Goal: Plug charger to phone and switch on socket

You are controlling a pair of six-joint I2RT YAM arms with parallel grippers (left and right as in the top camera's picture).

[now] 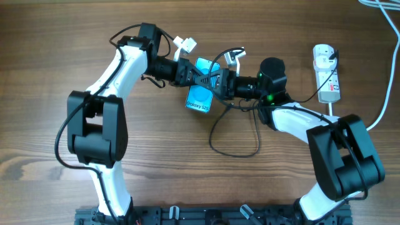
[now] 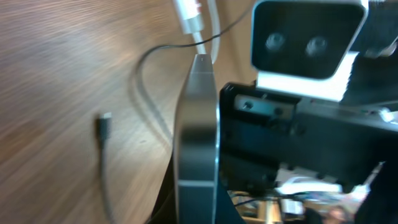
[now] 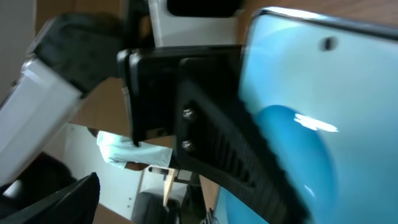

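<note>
Phone (image 1: pixel 199 100): raised off the table (image 1: pixel 50 50), screen up between both grippers.
Left gripper (image 1: pixel 190 74), right gripper (image 1: pixel 217 81): both against the phone; only the left is clamping.
Charger plug (image 2: pixel 103 124): loose on the table, apart from the phone; right arm looks nearer.

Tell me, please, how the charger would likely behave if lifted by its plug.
Probably floppy: the charger lies in loose loops. Likely light, since it is thin. Its plug is small, so it may twist in a grip.
</note>
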